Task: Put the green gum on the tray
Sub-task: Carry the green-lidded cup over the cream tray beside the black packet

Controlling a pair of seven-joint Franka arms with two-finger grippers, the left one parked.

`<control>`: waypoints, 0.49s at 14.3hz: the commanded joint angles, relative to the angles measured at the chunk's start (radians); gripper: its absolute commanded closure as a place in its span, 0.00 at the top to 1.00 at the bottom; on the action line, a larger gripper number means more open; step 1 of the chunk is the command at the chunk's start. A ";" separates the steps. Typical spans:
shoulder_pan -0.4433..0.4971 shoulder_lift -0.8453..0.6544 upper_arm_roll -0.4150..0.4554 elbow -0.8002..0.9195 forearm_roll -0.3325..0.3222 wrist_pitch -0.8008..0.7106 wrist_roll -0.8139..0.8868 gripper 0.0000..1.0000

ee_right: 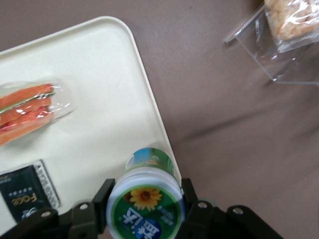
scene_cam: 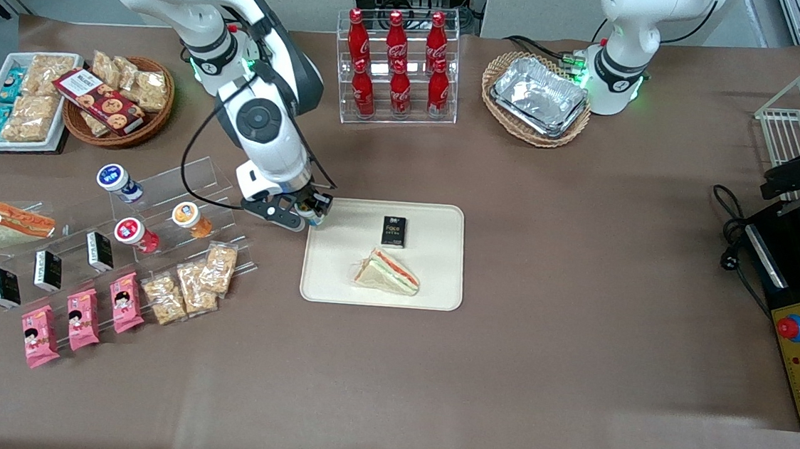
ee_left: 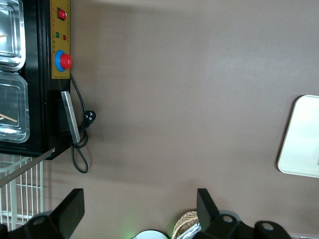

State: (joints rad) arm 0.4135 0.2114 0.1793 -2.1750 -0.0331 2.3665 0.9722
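The green gum (ee_right: 145, 204), a small white bottle with a green-and-white lid bearing a yellow flower, is held between my gripper's fingers. My gripper (scene_cam: 314, 212) is shut on the green gum (scene_cam: 315, 215) and holds it over the edge of the cream tray (scene_cam: 338, 284) that lies toward the working arm's end. In the right wrist view the bottle hangs above the tray's rim (ee_right: 149, 104). A wrapped sandwich (scene_cam: 388, 272) and a small black box (scene_cam: 394, 231) lie on the tray.
A clear stepped rack (scene_cam: 182, 186) beside the gripper holds blue-lidded (scene_cam: 118, 181), red-lidded (scene_cam: 134, 233) and orange-lidded (scene_cam: 190, 218) bottles, black boxes and snack packs. Cola bottles (scene_cam: 397, 67) and a basket of foil trays (scene_cam: 537, 98) stand farther from the camera.
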 commanded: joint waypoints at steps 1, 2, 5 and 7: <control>0.014 0.077 -0.004 0.027 -0.039 0.075 0.060 0.13; 0.019 0.091 -0.004 0.032 -0.039 0.091 0.065 0.13; 0.022 0.129 -0.004 0.034 -0.037 0.154 0.092 0.13; 0.042 0.146 -0.006 0.035 -0.044 0.174 0.115 0.13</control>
State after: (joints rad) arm 0.4280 0.3182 0.1791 -2.1680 -0.0494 2.5078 1.0343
